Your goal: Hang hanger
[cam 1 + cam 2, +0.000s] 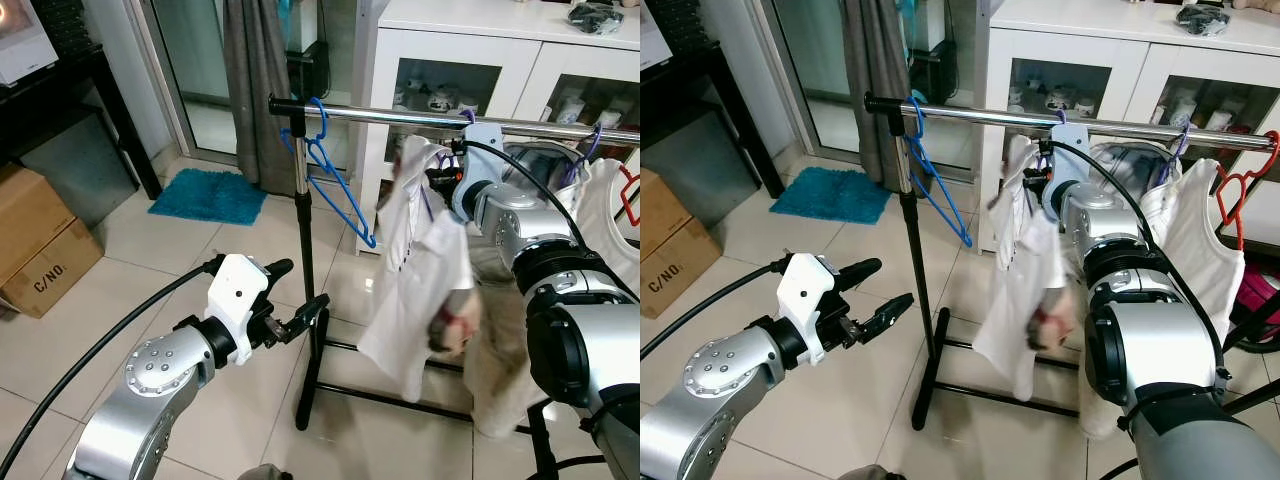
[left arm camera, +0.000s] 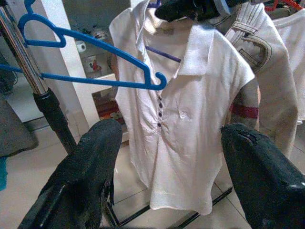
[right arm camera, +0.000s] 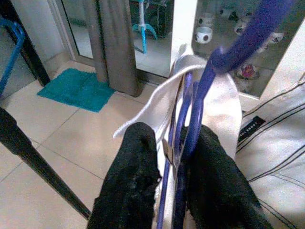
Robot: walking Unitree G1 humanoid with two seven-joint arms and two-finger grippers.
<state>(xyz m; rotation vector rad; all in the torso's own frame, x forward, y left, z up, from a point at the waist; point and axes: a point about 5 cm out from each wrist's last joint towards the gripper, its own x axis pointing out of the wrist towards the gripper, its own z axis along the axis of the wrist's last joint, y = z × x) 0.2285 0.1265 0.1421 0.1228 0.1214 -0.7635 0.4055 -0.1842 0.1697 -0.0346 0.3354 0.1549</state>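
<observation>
from the head views i have the right gripper (image 1: 440, 178) raised just under the rail (image 1: 400, 115), near its middle, carrying the purple hanger (image 3: 190, 129) with the white shirt (image 1: 425, 270) so the hook can reach over. in the right wrist view its fingers are clamped on the hanger's neck. in the left wrist view my left gripper (image 2: 167, 157) is spread apart, holding nothing, waiting before the shirt beside the blue hanger (image 1: 335, 180) at the rail's left end.

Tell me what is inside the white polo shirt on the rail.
A purple hanger runs through the white polo shirt collar, pinched by the right gripper. The hanger's shoulders are covered by fabric.
</observation>
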